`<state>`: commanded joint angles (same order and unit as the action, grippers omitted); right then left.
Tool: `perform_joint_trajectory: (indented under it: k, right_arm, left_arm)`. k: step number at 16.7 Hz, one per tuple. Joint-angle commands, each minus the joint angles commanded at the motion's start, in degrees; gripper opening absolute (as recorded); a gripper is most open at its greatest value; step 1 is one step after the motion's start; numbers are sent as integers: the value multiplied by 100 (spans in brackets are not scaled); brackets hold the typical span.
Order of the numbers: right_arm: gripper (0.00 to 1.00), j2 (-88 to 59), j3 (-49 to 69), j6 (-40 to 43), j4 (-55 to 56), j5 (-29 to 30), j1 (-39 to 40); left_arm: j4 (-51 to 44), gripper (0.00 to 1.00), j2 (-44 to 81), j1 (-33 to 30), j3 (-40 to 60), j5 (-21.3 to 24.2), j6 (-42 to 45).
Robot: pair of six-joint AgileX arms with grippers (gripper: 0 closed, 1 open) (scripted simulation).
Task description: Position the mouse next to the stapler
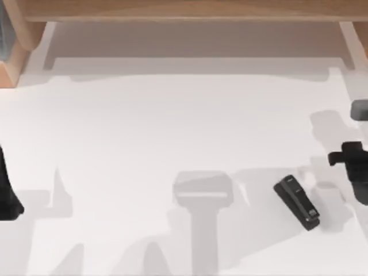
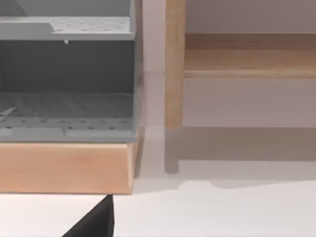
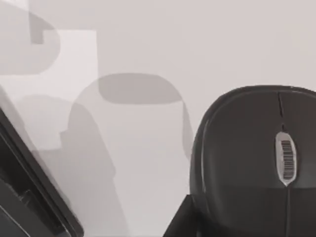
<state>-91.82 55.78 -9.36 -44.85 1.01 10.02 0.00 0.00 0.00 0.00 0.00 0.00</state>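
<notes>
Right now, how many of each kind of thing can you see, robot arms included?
Stapler: 1
Mouse: 1
Arms: 2, the left arm at the table's left edge, the right arm at its right edge
Total: 4

On our table [image 1: 172,132] the stapler [image 1: 296,202] lies near the front on the right, turned at a slant. Our right arm [image 1: 352,161] sits just right of it at the table's right edge, and the mouse [image 3: 256,158] is held above the table in that arm's gripper. Our left arm [image 1: 7,190] sits at the left edge. A shelf [image 1: 190,11] runs along the far side.
</notes>
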Motion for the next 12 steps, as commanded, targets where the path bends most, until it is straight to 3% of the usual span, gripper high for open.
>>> perform_joint_trajectory:
  k: [12]
  right_arm:
    - [0, 22, 3, -3, 226, 6, 14]
  left_arm:
    - [0, 100, 0, 0, 0, 0, 0]
